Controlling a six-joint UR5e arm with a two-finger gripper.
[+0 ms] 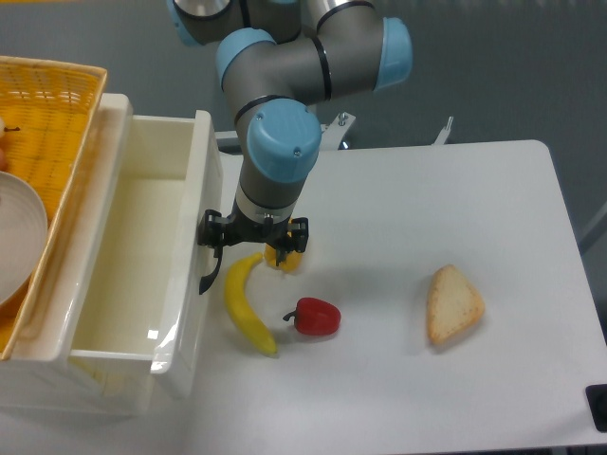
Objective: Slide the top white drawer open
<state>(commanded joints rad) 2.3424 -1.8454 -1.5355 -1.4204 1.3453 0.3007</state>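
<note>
The top white drawer [142,246] stands pulled out to the right, and its deep glossy inside is bare. Its panelled front [201,237] faces the table, with the curved black handle [208,273] on it. My gripper [254,237] points down just right of the drawer front. Its jaws stand apart, and the left finger [212,229] is right at the top of the handle, seemingly touching it. The right finger [298,233] is over a small yellow object. Nothing sits between the fingers. The lower drawer is hidden beneath.
A yellow wicker basket [57,95] with a white plate [17,237] sits on the cabinet at left. A banana [245,305] lies beside the drawer front. A small yellow item [286,259], a red pepper [316,317] and a bread slice [453,303] lie on the white table [427,190].
</note>
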